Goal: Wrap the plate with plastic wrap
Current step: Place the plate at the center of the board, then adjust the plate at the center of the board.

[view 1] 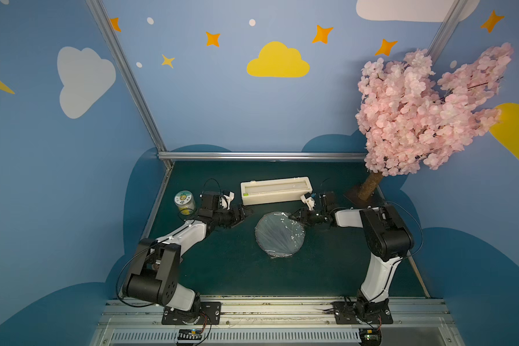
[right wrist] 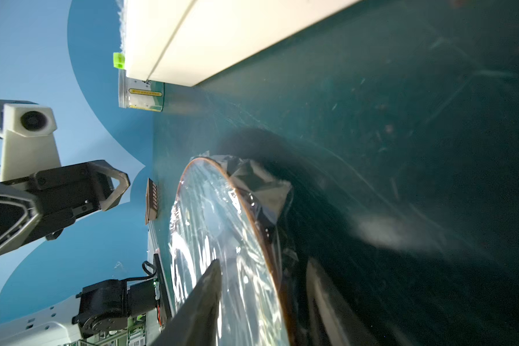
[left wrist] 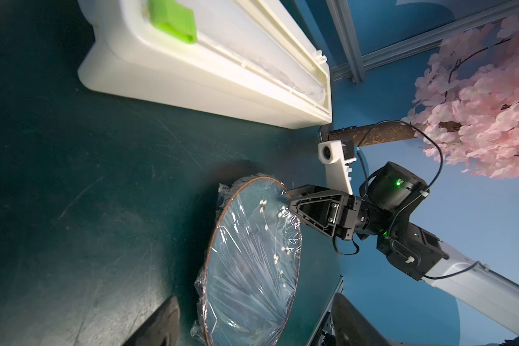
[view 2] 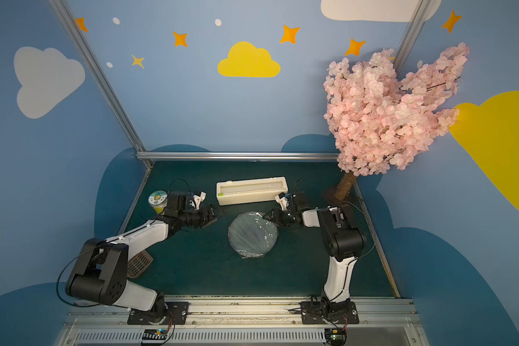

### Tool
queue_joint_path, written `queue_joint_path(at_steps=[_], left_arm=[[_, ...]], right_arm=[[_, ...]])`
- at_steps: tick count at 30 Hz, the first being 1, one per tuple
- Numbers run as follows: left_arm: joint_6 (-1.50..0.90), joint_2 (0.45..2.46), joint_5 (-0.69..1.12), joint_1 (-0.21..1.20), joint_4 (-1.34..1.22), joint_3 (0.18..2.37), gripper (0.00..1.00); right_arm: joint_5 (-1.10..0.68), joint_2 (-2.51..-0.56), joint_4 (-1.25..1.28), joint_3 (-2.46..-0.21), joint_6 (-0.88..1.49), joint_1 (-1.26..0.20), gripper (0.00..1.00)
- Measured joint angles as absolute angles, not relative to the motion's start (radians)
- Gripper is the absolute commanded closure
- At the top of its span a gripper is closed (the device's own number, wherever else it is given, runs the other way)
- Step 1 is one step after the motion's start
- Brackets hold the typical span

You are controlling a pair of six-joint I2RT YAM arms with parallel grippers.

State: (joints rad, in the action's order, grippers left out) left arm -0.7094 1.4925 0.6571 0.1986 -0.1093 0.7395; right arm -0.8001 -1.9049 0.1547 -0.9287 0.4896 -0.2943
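The grey-blue plate [view 1: 280,233] [view 2: 253,233] lies flat on the dark green table, mid-table. Crinkled plastic wrap [left wrist: 252,260] [right wrist: 216,227] stretches over its top and bunches under the rim. My right gripper [view 1: 293,217] [right wrist: 264,262] is at the plate's far right edge. Its jaws stand apart, one finger above the film-covered face and one outside the brownish rim, with a gap on both sides. My left gripper [view 1: 247,211] [left wrist: 255,299] hovers open to the plate's far left, clear of it, holding nothing.
A long cream dispenser box [view 1: 276,190] lies behind the plate. A small white-lidded jar [view 1: 185,202] stands at the far left by my left wrist. A pink blossom tree [view 1: 426,113] rises at the back right. A brown slotted piece [view 2: 138,263] lies near the left arm.
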Motion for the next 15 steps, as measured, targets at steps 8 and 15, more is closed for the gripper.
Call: queue_joint_path(at_steps=[8,15], left_arm=[[-0.714,1.462,0.65,0.21,-0.091,0.703,0.21],[-0.73,1.442,0.645,0.226,-0.089,0.693,0.21]], right_arm=[[-0.694,-1.692,-0.128,-0.906,0.473,-0.276,0.49],[-0.68,-1.509,-0.215,-0.721,0.519,-0.297,0.5]])
